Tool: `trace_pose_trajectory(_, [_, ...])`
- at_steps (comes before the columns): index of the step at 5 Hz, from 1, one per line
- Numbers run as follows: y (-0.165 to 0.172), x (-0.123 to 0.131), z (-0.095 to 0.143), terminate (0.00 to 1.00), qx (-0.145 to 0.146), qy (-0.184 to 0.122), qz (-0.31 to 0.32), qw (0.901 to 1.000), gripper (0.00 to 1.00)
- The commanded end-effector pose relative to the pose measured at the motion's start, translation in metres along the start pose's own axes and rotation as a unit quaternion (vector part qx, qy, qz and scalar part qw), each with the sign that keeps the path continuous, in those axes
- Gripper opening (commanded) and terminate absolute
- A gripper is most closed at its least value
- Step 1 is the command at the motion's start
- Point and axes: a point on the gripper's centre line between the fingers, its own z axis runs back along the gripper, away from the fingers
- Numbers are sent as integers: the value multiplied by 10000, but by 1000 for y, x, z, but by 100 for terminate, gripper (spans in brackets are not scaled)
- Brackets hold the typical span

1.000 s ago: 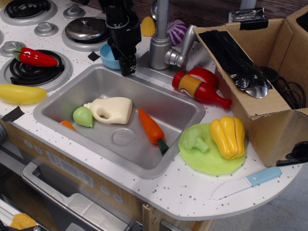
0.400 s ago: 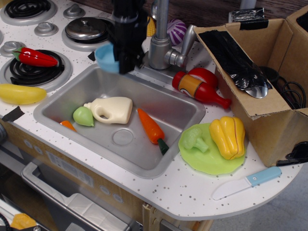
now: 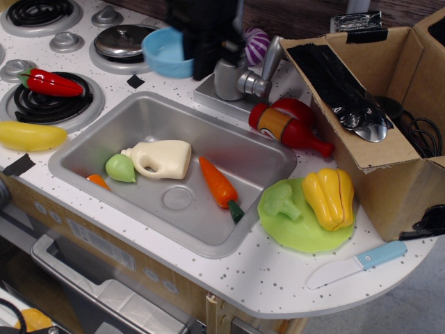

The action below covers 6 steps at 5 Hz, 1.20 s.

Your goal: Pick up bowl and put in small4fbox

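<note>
A white speckled toy-kitchen worktop (image 3: 278, 278) is filling the scene, with a steel sink (image 3: 229, 146) sunk into its middle and stove burners at the far left. The black gripper (image 3: 198, 59) is hanging beside the faucet (image 3: 233, 66), its fingers pinching the right rim of the bowl (image 3: 165, 52). A second ago that bowl was sitting low by the sink's back edge; now it is riding clear of the surface, in front of the pot lid (image 3: 124, 40), so the lift looks done and the carry rightward is what remains. The bowl is looking plain, smooth, light blue, mouth up. The small4fbox (image 3: 379, 163) is waiting well apart at the right, flaps open.
</note>
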Motion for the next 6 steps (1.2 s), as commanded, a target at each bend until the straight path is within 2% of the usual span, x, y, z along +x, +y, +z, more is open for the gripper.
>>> trace_pose_trajectory(1, [-43, 12, 65, 0, -31, -739, 45, 9973, 0])
trace_pose_trajectory(2, [-73, 31, 83, 0, -345, -755, -344, 9960, 0])
trace_pose_trajectory(3, [-103, 47, 103, 0, -440, -965, -422, 9935, 0])
trace_pose_trajectory(4, [-126, 65, 118, 0, -532, -1328, -481, 9885, 0])
trace_pose_trajectory(5, [-145, 95, 119, 0, -701, -1370, -420, 9872, 0])
trace_pose_trajectory(6, [-153, 108, 113, 0, -886, -1623, -151, 9826, 0])
